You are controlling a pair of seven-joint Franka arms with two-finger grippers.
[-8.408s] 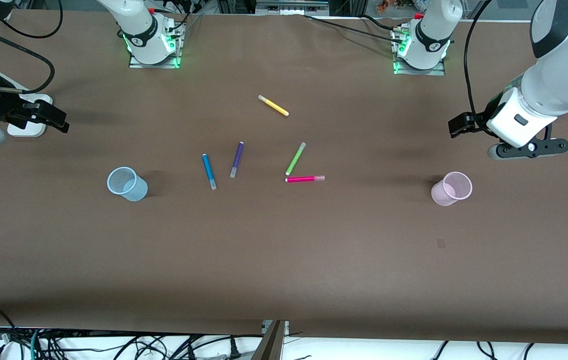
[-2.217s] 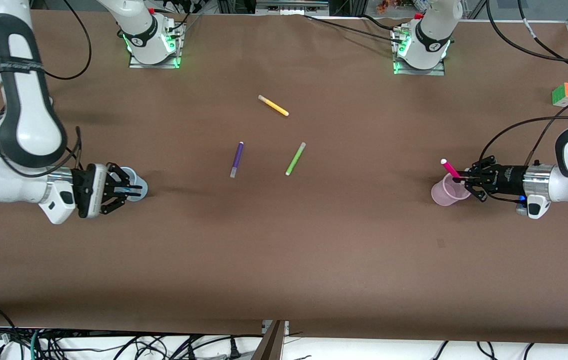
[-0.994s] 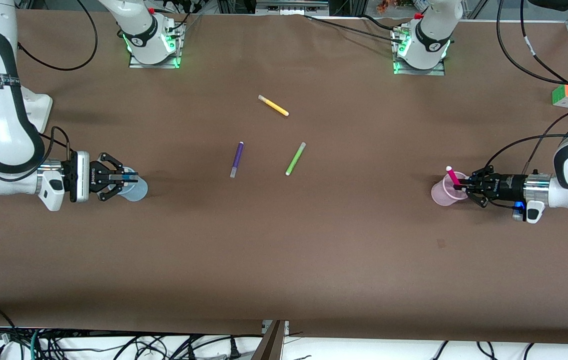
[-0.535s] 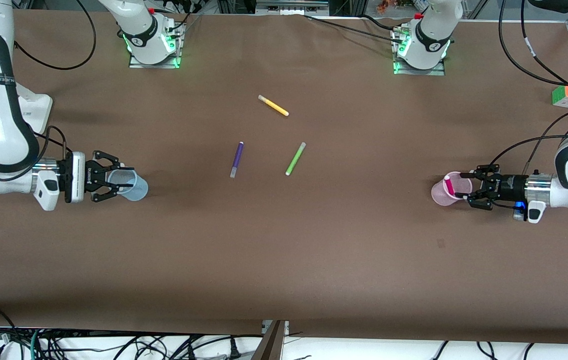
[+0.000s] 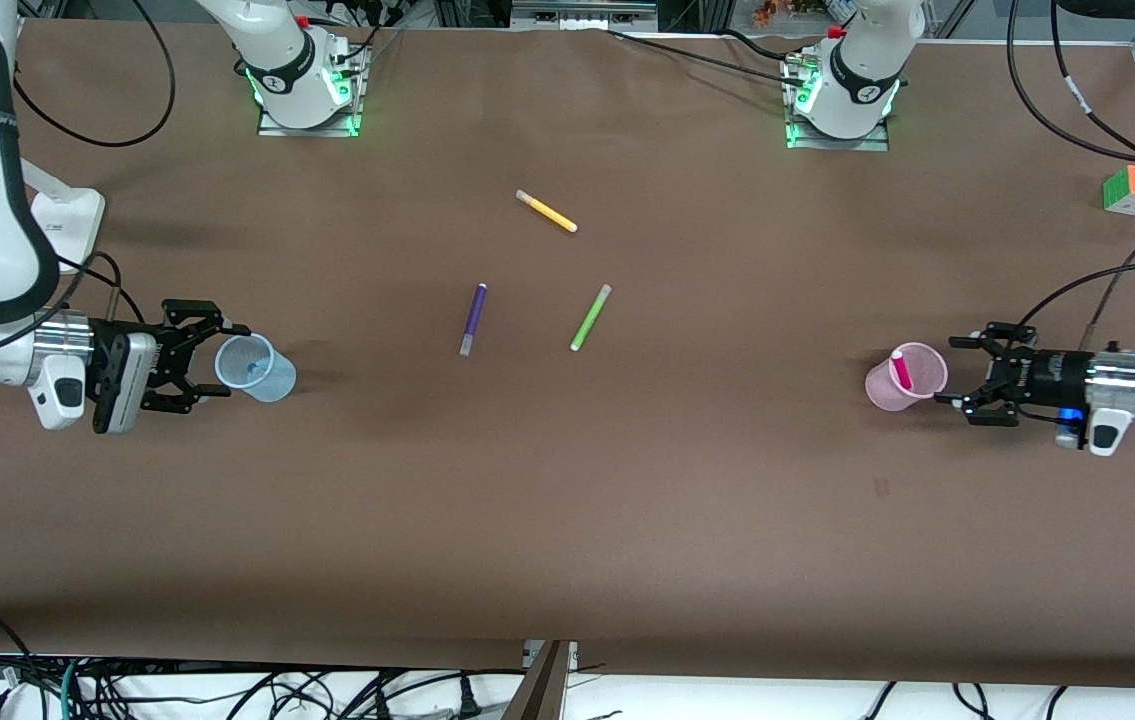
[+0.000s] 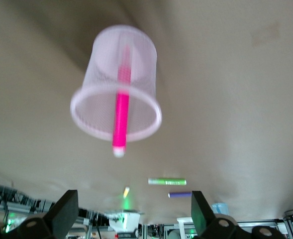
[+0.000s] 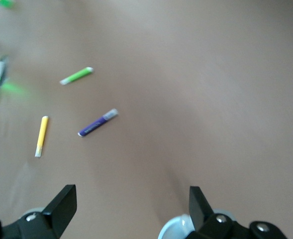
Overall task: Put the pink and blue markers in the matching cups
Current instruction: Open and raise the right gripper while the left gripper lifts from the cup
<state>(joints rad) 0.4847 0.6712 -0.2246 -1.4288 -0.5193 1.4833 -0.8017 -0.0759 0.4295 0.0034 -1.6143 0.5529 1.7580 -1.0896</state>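
The pale pink cup (image 5: 885, 390) stands upright toward the left arm's end of the table, with the pink marker (image 5: 899, 368) standing in it. My left gripper (image 5: 949, 370) is open and empty beside that cup. The left wrist view shows the cup (image 6: 99, 74), the marker (image 6: 120, 107) and my gripper (image 6: 131, 224). The pale blue cup (image 5: 272, 382) stands toward the right arm's end. A bit of the blue marker (image 5: 252, 372) shows inside it. My right gripper (image 5: 229, 360) is open and empty beside its rim. In the right wrist view the cup's rim (image 7: 178, 228) shows by my gripper (image 7: 131, 209).
A purple marker (image 5: 472, 318), a lime-green marker (image 5: 590, 317) and a yellow marker (image 5: 547, 211) lie mid-table. A colour cube (image 5: 1134, 189) sits by the left arm's end. A white block (image 5: 67, 215) sits at the right arm's end.
Both grippers have opened and let go of their markers, which now stand in the cups. Both have drawn back from the cups toward their own ends of the table.
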